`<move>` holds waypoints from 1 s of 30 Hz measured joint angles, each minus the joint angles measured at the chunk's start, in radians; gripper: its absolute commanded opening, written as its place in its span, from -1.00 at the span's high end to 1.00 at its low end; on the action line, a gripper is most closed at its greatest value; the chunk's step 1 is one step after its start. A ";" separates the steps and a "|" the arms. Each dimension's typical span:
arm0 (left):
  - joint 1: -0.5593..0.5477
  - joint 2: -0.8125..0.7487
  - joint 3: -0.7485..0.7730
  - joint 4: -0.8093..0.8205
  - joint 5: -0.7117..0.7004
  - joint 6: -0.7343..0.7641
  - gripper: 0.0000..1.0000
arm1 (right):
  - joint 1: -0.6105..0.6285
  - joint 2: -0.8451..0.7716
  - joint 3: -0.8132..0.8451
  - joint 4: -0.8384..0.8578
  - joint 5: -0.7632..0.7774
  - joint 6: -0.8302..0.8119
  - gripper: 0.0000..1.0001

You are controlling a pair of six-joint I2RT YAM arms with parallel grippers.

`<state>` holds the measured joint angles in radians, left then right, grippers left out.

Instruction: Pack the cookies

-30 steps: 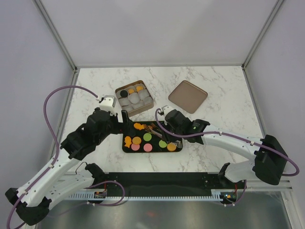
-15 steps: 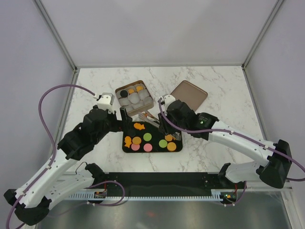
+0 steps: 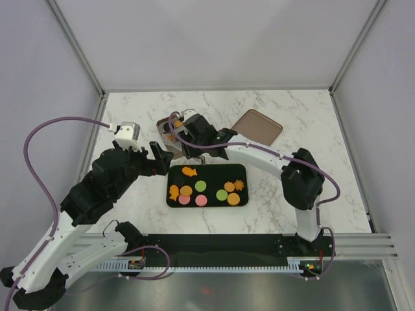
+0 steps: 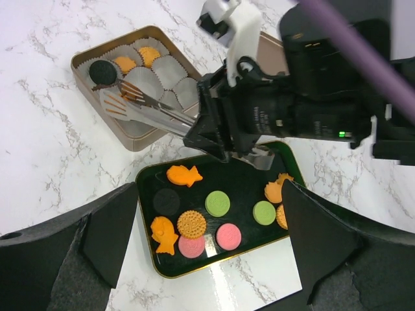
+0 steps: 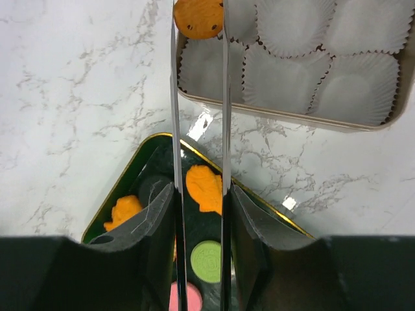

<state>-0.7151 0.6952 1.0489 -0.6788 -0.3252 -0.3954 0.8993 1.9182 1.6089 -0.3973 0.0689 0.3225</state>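
Observation:
My right gripper (image 3: 194, 144) (image 5: 200, 194) is shut on metal tongs (image 4: 149, 114) (image 5: 175, 97). The tong tips pinch a round orange cookie (image 5: 199, 18) over the left edge of the cookie tin (image 3: 161, 129) (image 5: 279, 111), which is lined with pale paper cups. In the left wrist view the tin (image 4: 139, 139) holds a black cookie (image 4: 102, 71) and two orange ones (image 4: 124, 63). The black tray (image 3: 217, 173) (image 4: 240, 178) carries several cookies: an orange fish (image 4: 183, 175), green (image 4: 218, 203), pink (image 4: 228, 236). My left gripper (image 3: 159, 161) (image 4: 211, 214) is open and empty, above the tray's left end.
The tin's brown lid (image 3: 256, 129) lies upside down at the back right. The right arm reaches across the tray's far side. A purple cable loops off each arm. Marble table runs to the enclosure walls.
My right gripper swung left and back from the tray to the tin, carrying the orange cookie in the tongs. My left gripper rose a little.

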 measured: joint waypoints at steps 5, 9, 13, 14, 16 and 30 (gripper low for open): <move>0.000 -0.018 0.007 -0.024 -0.014 0.000 -1.00 | -0.006 0.101 0.058 -0.001 0.014 -0.002 0.28; 0.000 -0.018 0.007 -0.037 -0.015 0.000 -0.99 | -0.006 0.108 0.077 0.002 0.029 -0.002 0.28; 0.000 -0.017 0.007 -0.038 -0.015 0.000 -1.00 | -0.006 0.108 0.082 0.004 0.041 0.000 0.28; 0.000 -0.017 0.007 -0.038 -0.015 0.000 -0.99 | -0.006 0.109 0.082 0.004 0.042 0.003 0.28; 0.000 -0.017 0.007 -0.038 -0.015 0.000 -1.00 | -0.008 0.109 0.082 0.004 0.043 0.006 0.27; 0.000 -0.016 0.005 -0.038 -0.015 0.000 -1.00 | -0.021 0.110 0.082 0.004 0.034 0.022 0.12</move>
<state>-0.7151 0.6788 1.0534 -0.7166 -0.3401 -0.3958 0.8787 2.0285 1.6913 -0.3931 0.1024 0.3447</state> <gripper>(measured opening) 0.995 0.432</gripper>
